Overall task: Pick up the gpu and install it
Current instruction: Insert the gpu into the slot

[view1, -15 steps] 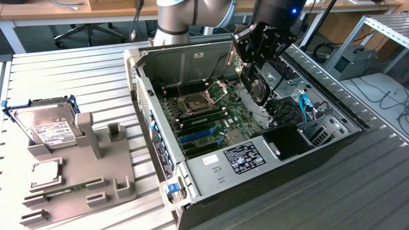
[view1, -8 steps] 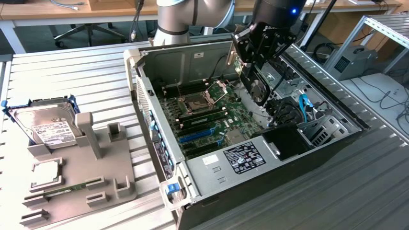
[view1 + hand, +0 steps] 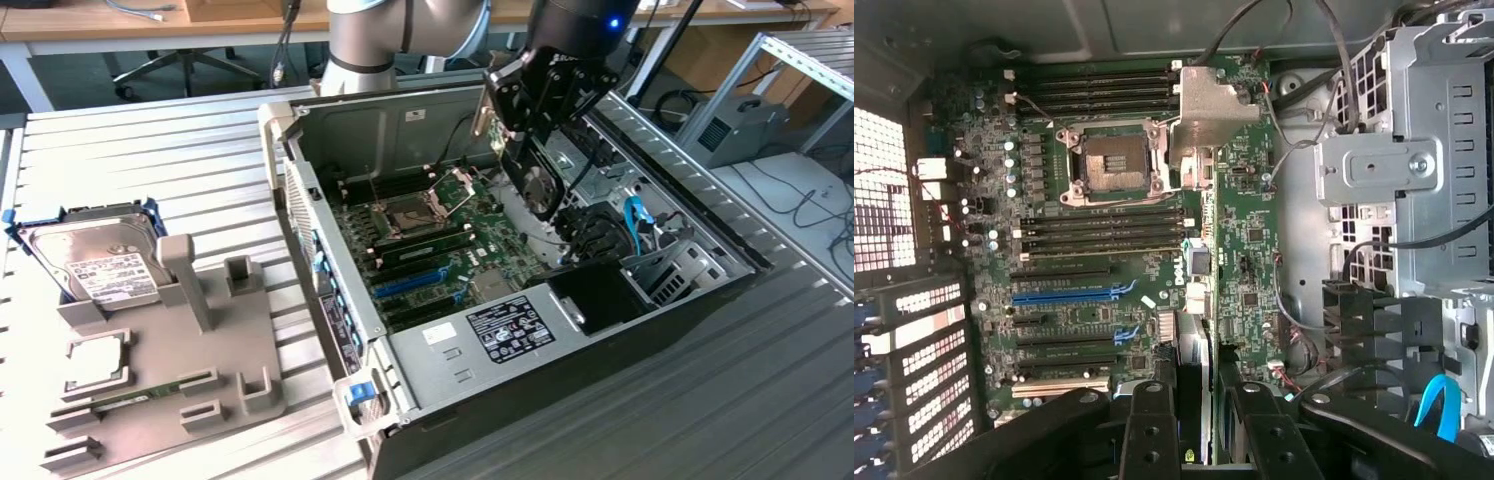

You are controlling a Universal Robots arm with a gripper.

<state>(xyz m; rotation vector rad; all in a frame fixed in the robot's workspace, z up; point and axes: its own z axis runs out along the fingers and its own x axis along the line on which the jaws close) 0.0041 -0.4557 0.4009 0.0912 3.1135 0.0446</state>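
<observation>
My gripper (image 3: 525, 135) hangs over the open computer case (image 3: 300, 190), shut on the gpu (image 3: 534, 180). The card hangs on edge below the fingers, its round fan facing the exterior camera, well above the motherboard (image 3: 427, 240). In the wrist view the two black fingers (image 3: 1151, 425) clamp the card's thin edge (image 3: 1194, 390), and the gripper (image 3: 1199, 395) looks straight down at the motherboard (image 3: 1254, 250). The blue expansion slot (image 3: 1069, 296) and black slots beside it lie bare. The CPU socket (image 3: 1112, 165) stands uncovered.
A silver hard drive (image 3: 100, 265) leans in a grey parts holder (image 3: 174, 370) at the exterior view's left, with a memory stick (image 3: 134, 392) lying in it. Inside the case are a metal drive cage (image 3: 1414, 170), loose black cables, a blue cable (image 3: 1439, 405) and a labelled power supply (image 3: 514, 330).
</observation>
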